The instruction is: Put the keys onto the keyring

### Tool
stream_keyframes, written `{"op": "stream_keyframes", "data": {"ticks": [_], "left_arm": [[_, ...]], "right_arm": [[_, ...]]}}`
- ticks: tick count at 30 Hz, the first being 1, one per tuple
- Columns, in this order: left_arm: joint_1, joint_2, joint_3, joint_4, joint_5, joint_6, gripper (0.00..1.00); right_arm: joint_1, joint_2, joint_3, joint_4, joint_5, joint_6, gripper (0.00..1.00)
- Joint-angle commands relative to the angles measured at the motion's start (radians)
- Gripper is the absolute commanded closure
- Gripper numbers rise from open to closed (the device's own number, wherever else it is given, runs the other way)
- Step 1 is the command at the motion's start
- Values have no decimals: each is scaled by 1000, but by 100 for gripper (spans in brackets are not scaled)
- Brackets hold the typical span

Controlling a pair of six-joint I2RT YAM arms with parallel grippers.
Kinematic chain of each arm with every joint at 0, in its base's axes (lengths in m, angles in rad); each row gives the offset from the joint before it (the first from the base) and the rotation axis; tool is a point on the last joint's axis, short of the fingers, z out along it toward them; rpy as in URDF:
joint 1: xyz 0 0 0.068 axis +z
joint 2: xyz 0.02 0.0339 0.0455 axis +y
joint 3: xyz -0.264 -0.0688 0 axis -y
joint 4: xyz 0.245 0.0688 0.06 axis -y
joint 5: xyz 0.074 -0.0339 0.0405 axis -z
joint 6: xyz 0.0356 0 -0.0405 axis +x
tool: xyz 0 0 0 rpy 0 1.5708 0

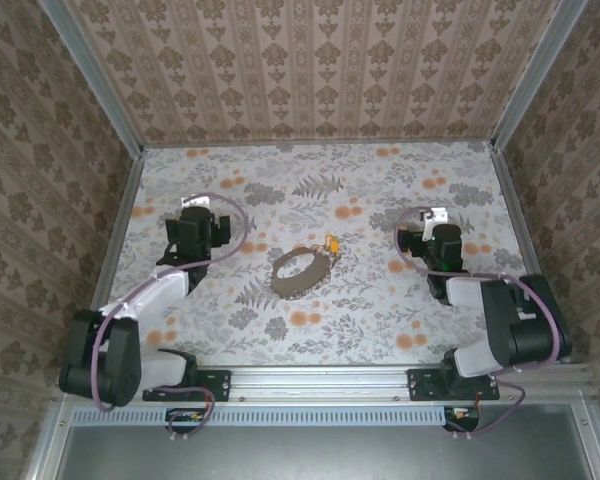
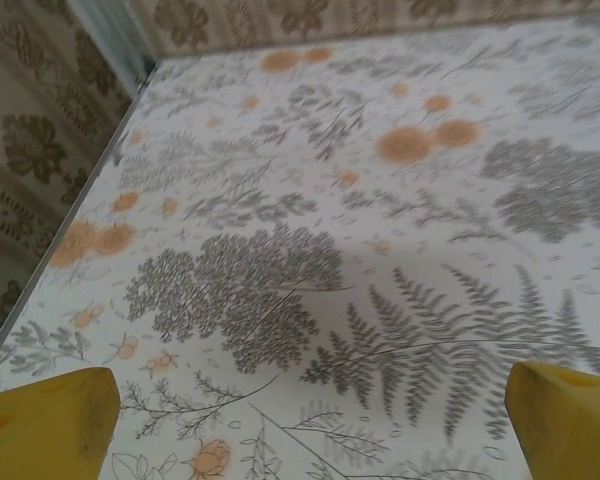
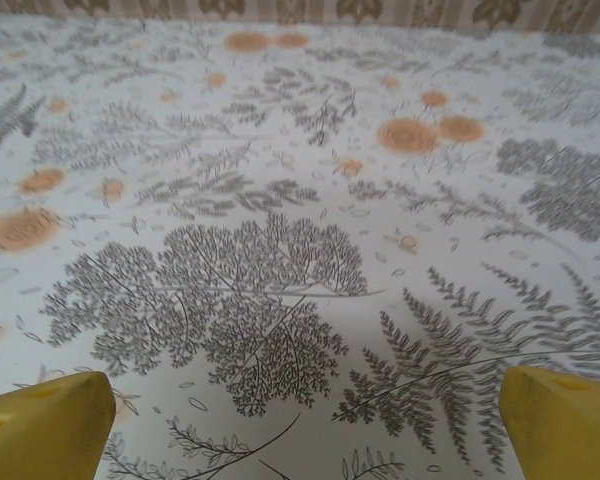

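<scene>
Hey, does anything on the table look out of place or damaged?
Nothing stands out. The keyring lies flat in the middle as a neat loop, with a small yellow piece at its far edge. The left gripper and right gripper are open and empty on either side.

From above, the yellow speck (image 1: 332,241) by the ring (image 1: 300,272) is too small to make out; my wrist views crop my fingers (image 2: 45,425).
</scene>
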Motion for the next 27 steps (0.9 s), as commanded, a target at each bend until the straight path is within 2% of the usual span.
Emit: {"op": "stream_keyframes", "data": {"ticks": [1, 4, 5, 16, 18, 20, 22, 27], "left_arm": [[33, 63, 28, 139, -36, 50, 0], [68, 126, 31, 234, -7, 124, 0], [81, 132, 59, 173, 13, 104, 0], [142, 110, 41, 119, 20, 107, 0], [141, 129, -6, 196, 23, 140, 0], [160, 175, -82, 377, 57, 158, 0], [188, 228, -118, 489, 89, 144, 0], [226, 212, -134, 486, 188, 119, 0]], "right_arm": [[-19, 33, 19, 105, -2, 29, 0], [-31, 35, 26, 89, -5, 38, 0], [-31, 40, 26, 100, -5, 37, 0], [-30, 38, 25, 97, -5, 37, 0], [-31, 37, 23, 97, -5, 37, 0], [-31, 36, 23, 99, -5, 36, 0], [-30, 35, 20, 101, -3, 37, 0], [-28, 35, 22, 100, -3, 34, 0]]}}
